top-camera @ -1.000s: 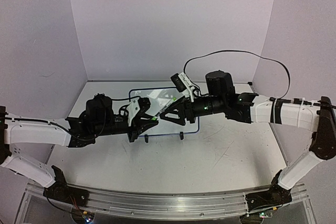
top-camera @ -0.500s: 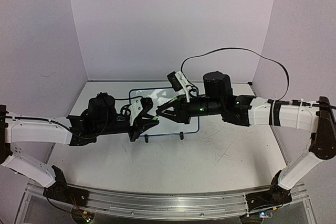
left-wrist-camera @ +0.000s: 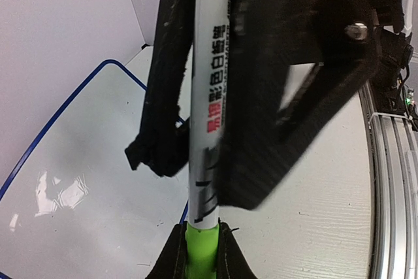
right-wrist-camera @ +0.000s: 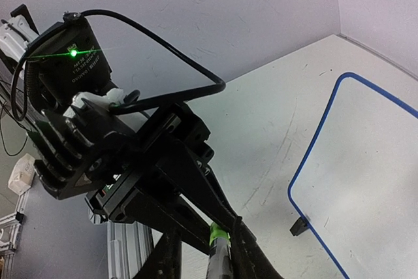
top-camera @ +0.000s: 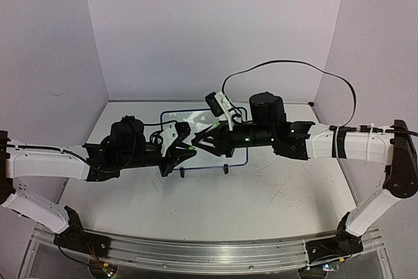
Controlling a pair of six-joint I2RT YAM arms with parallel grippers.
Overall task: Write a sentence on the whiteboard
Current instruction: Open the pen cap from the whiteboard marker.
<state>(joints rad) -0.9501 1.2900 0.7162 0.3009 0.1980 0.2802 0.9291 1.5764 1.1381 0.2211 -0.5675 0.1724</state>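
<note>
A slim white pen (left-wrist-camera: 208,96) with red lettering is held in my left gripper, in the air above the whiteboard's near edge. My left gripper (left-wrist-camera: 200,243) is shut on the pen's green cap (left-wrist-camera: 200,253). My right gripper (right-wrist-camera: 208,246) is open around the white barrel just behind the cap (right-wrist-camera: 219,232). In the top view the left gripper (top-camera: 187,151) and right gripper (top-camera: 198,142) meet tip to tip. The whiteboard (top-camera: 239,153) has a blue frame and stands on two black clip feet (top-camera: 225,170). No sentence shows on its visible parts (left-wrist-camera: 78,181) (right-wrist-camera: 372,174).
A black cable (top-camera: 294,65) loops above the right arm. Lilac walls close in the back and both sides. An aluminium rail (top-camera: 196,253) runs along the near edge. The white table (top-camera: 281,194) is scuffed.
My right gripper has moved left to meet the left one and is still open around the pen's barrel. The left arm has barely moved and keeps hold of the cap.
</note>
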